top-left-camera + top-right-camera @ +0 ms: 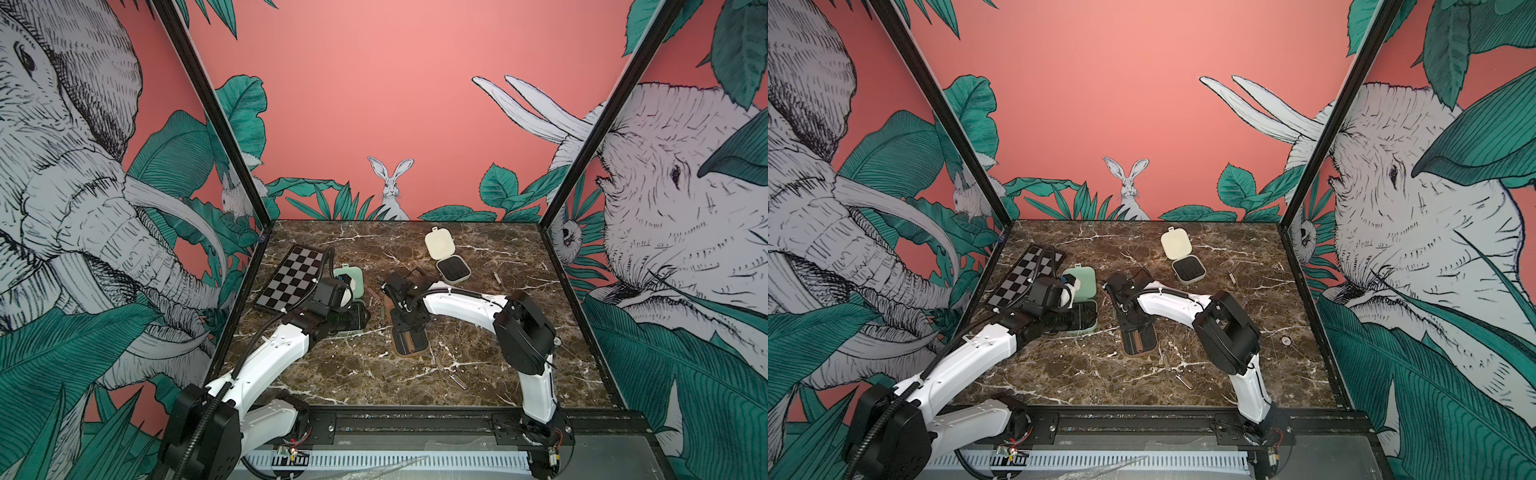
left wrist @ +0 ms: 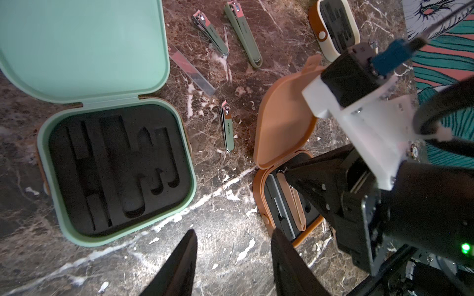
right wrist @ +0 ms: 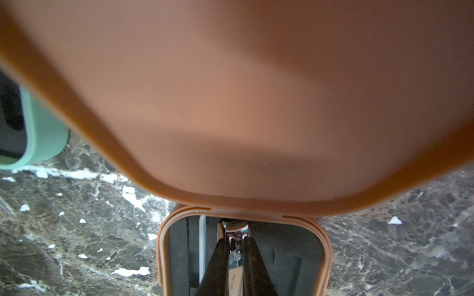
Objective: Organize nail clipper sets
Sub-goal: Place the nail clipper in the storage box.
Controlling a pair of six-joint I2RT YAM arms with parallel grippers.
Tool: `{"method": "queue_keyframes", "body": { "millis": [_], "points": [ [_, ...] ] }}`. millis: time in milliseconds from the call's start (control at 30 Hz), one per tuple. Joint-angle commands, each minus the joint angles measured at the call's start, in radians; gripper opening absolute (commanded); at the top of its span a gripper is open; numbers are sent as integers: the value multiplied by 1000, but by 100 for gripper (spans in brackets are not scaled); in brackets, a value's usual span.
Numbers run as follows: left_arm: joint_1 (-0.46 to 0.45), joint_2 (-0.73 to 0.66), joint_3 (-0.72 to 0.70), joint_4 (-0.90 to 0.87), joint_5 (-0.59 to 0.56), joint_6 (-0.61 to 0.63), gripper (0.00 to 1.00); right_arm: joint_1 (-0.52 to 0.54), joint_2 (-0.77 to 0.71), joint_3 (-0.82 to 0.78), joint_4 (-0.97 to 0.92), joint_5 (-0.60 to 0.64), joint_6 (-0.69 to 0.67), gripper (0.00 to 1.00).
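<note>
The brown case (image 1: pixel 409 345) lies open mid-table with its lid (image 3: pixel 230 102) raised. My right gripper (image 3: pixel 236 246) reaches into its black insert and is shut on a brown nail clipper (image 3: pixel 237 256); a brown tool (image 2: pixel 297 202) and a grey file (image 2: pixel 279 210) lie beside it. The mint green case (image 2: pixel 115 174) lies open to the left with bare slots. My left gripper (image 2: pixel 233 232) hangs open over bare marble between the two cases. Three green clippers (image 2: pixel 227 128) and a metal strip (image 2: pixel 192 70) lie loose behind. The cream case (image 1: pixel 453 270) stands open at the back right.
A black-and-grey checkerboard (image 1: pixel 291 278) lies at the back left by the left arm. Small slim tools lie loose at the right (image 1: pixel 496 277) and near the front (image 1: pixel 457 380). Black frame posts and printed walls close in the marble table (image 1: pixel 332 374).
</note>
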State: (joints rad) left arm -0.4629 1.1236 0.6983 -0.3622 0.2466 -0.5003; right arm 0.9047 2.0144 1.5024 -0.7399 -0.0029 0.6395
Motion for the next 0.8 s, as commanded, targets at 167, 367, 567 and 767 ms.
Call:
{"method": "queue_keyframes", "body": {
  "millis": [167,367,567,767],
  "points": [
    [4,-16,-11,-20,-3,-4,50,-1,63,-53,-4,-3,-3,9],
    [4,-5,-5,-14,2,-4,50,-1,11,-42,-26,46,-9,11],
    [4,-8,1,-15,2,-5,50,-7,-91,10,-70,105,-22,25],
    [4,-10,4,-19,15,-2,50,-22,-230,-55,-109,117,-19,31]
  ]
}}
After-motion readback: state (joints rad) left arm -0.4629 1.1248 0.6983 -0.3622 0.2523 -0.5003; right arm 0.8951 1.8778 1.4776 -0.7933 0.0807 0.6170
